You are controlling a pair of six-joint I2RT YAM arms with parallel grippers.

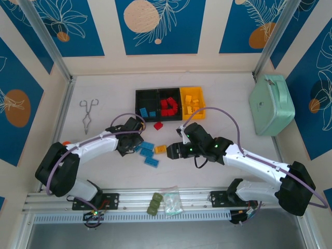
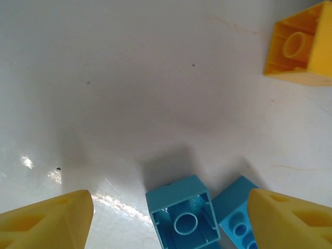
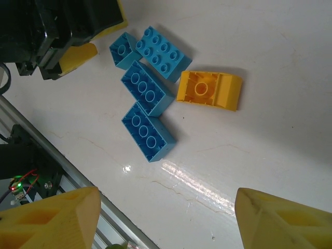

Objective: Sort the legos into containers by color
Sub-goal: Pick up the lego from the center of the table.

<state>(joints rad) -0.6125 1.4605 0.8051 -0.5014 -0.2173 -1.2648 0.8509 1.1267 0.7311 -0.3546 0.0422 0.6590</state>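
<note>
Robotics lab test cell: a white worktop (image 1: 104, 88) is sitting inside walls carrying blue leaf-print panels (image 1: 155, 26), aluminium posts (image 1: 44, 39) are framing the corners, and two white robot arms (image 1: 254, 162) are standing bolted to a metal rail (image 1: 135, 198).

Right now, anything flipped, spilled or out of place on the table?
Nothing damaged or spilled. The yellow brick lies hollow side up beside the blue bricks, as does the small blue brick. One red brick sits loose on the table just in front of the bins.
</note>
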